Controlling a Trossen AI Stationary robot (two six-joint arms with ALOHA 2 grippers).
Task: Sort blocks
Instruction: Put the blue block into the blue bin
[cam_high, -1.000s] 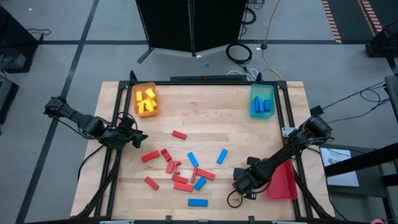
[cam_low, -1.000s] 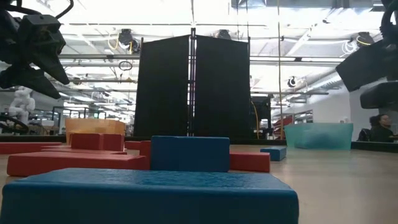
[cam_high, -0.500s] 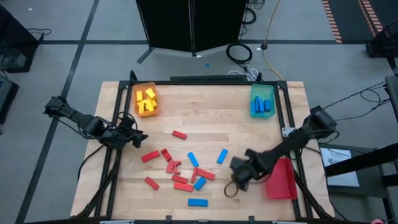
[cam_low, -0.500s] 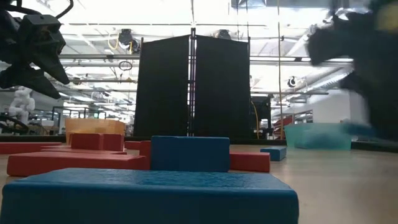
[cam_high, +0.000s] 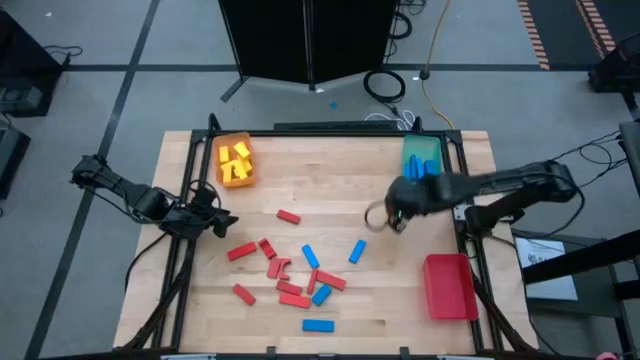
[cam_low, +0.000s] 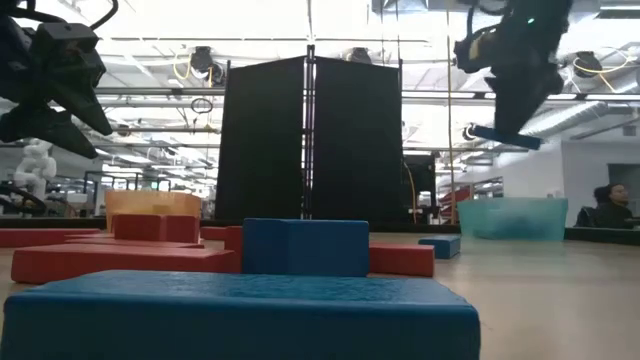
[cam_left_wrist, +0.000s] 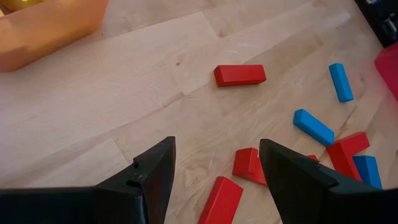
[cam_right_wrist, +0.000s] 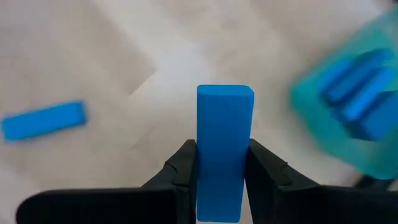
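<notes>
My right gripper (cam_right_wrist: 224, 177) is shut on a blue block (cam_right_wrist: 225, 143) and hangs high over the table (cam_high: 330, 190), just short of the teal tray (cam_high: 421, 160) that holds blue blocks. In the low view the block (cam_low: 505, 135) juts out below the gripper (cam_low: 512, 95). Red and blue blocks (cam_high: 290, 275) lie flat and scattered on the middle of the table. My left gripper (cam_left_wrist: 217, 149) stands open at the table's left edge, above the wood, with a red block (cam_left_wrist: 240, 74) ahead of it. My right gripper pinches the blue block by its two long sides (cam_right_wrist: 202, 174) between its two fingers (cam_right_wrist: 183, 168). The fingers slant steeply down from above and pinch across the block, which lies roughly level with its ends sticking out on either side of the fingertips. The block is lifted clear of the table.
An orange tray (cam_high: 234, 160) with yellow blocks stands at the far left corner, and a red tray (cam_high: 450, 285) at the near right. One blue block (cam_high: 357, 250) lies right of the main scatter. Bare wood stretches across the far middle of the table.
My right gripper has risen from the near right, beside the red tray, and swung toward the far edge, up to the teal tray, rolling as it went. The blue block has gone with it, lifted clear of the table.
</notes>
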